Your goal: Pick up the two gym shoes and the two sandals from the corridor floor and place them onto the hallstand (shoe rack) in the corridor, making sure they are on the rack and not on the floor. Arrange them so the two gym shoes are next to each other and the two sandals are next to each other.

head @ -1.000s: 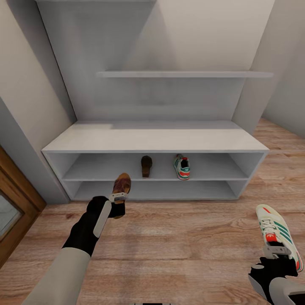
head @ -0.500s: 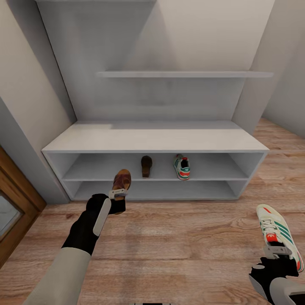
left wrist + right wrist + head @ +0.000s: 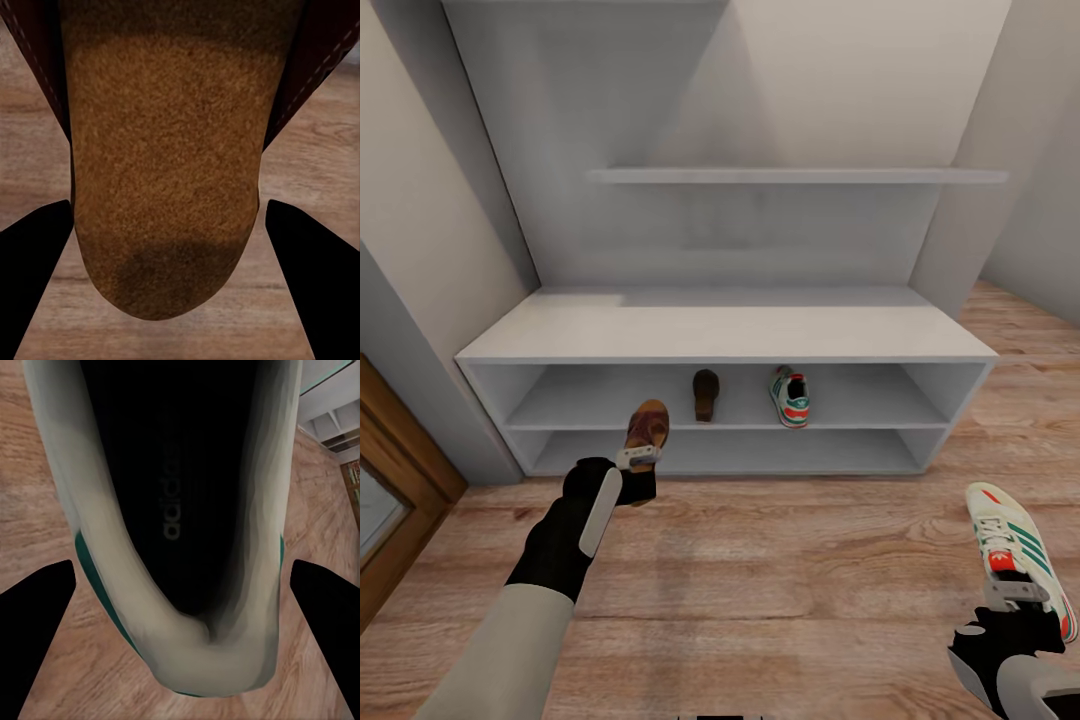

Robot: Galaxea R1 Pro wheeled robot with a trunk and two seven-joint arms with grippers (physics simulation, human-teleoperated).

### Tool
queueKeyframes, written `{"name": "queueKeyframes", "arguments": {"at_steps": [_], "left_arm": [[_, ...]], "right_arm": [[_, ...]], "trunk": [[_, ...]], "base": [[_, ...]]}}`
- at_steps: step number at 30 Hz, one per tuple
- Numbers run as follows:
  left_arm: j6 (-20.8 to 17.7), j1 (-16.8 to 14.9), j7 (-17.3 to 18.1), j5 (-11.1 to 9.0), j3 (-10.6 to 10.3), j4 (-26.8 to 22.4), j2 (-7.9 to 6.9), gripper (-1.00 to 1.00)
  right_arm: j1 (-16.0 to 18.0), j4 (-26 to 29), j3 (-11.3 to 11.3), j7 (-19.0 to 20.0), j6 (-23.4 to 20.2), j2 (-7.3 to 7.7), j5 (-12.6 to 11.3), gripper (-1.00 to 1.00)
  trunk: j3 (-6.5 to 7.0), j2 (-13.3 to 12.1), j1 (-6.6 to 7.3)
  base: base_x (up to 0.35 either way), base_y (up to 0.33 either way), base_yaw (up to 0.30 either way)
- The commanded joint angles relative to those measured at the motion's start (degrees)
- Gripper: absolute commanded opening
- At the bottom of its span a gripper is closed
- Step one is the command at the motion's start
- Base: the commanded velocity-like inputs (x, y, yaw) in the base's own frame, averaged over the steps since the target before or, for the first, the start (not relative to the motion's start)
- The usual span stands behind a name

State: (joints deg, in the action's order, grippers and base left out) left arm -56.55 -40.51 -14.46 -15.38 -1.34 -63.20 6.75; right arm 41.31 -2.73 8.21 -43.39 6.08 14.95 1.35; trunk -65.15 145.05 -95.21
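The pale grey hallstand (image 3: 725,332) stands ahead. On its upper open shelf rest one dark brown sandal (image 3: 706,392) and one gym shoe (image 3: 790,394), a short gap between them. My left gripper (image 3: 639,459) is shut on the second sandal (image 3: 648,430), held above the floor just in front of the rack's left half; its tan footbed (image 3: 165,165) sits between the fingers in the left wrist view. My right gripper (image 3: 1015,590) is shut on the second gym shoe (image 3: 1018,552), low at the right over the wood floor (image 3: 780,560); its dark opening (image 3: 176,495) faces the right wrist camera.
A floating shelf (image 3: 790,175) hangs on the tall back panel. A wooden door frame (image 3: 395,480) stands at the left, walls flank the rack on both sides. The lower shelf (image 3: 740,450) and the bench top hold nothing.
The left gripper has lifted the sandal a little toward the rack. The view has shifted very slightly. The right arm has stayed put.
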Motion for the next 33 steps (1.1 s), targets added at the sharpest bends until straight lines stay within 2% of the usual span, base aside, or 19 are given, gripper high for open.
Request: {"name": "queueKeyframes", "arguments": {"at_steps": [1,8,16,25,33], "left_arm": [[-0.17,-0.03,-0.57,-0.61,-0.05,-0.05,0.00,-1.00],[-0.21,-0.02,-0.57,-0.54,0.37,0.06,-0.07,-1.00],[-0.22,-0.01,-0.57,-0.53,2.14,0.10,-0.07,-1.00],[-0.22,-0.02,-0.57,-0.53,2.59,0.57,-0.07,-1.00],[-0.22,-0.02,-0.57,-0.53,2.72,0.62,-0.07,-1.00]], "right_arm": [[0.12,-0.26,0.05,-0.12,0.43,-0.01,0.14,-1.00],[0.12,-0.26,0.05,-0.12,0.43,-0.01,0.14,-1.00],[0.13,-0.26,0.05,-0.12,0.43,0.05,0.14,-1.00],[0.12,-0.26,0.03,-0.12,0.43,0.12,0.14,-1.00],[0.11,-0.26,-0.03,-0.06,0.43,4.00,0.10,-1.00]], "trunk": [[-0.05,0.02,0.01],[-0.05,0.02,0.01],[-0.05,0.02,0.01],[-0.05,0.02,0.01],[-0.05,0.02,0.01]], "base": [[0.039,0.000,0.000],[0.143,0.020,0.000],[0.057,0.008,0.000],[0.120,-0.093,0.000],[0.011,-0.009,0.000]]}}
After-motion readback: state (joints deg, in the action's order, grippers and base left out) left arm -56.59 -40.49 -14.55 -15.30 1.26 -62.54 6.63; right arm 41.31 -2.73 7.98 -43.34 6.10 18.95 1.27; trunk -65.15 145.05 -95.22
